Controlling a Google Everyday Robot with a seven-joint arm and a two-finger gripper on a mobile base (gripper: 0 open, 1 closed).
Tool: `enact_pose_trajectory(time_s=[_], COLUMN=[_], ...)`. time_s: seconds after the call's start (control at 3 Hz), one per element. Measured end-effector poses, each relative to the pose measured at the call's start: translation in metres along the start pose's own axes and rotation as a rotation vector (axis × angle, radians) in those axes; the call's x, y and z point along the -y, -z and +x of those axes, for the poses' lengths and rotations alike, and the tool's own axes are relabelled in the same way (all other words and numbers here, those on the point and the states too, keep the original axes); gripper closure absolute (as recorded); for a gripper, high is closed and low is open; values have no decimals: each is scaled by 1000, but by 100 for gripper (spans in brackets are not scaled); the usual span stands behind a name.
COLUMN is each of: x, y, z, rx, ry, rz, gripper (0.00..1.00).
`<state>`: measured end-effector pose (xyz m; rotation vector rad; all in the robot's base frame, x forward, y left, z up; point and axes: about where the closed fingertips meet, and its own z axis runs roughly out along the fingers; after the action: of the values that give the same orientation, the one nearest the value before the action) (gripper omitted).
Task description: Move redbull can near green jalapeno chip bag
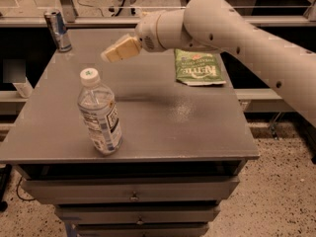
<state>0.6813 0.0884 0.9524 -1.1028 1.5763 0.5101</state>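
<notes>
fingers [122, 48]: hold nothing, opening cannot be told | gripper [107, 56]: aloft, left of green jalapeno chip bag [198, 67] | redbull can [58, 30]: upright, well left of that bag (untouched) | step: reach | next: go farther left, close round can

The grey table [163, 127] is carrying three things. The redbull can [58, 30] is standing at its far left corner, a water bottle [100, 113] is standing near the front left, and the green jalapeno chip bag [198, 67] is lying flat at the far right. The gripper [109, 55] is hovering above its far middle.
</notes>
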Motion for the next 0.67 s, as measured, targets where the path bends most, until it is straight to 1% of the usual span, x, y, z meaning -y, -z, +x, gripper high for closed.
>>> enact_pose_trajectory(time_s=[0.33, 0.67], x=[8, 7], y=[-48, -94], z=[-12, -23], rx=[85, 131], ry=[-35, -46], rz=[-19, -54], gripper=[0, 0])
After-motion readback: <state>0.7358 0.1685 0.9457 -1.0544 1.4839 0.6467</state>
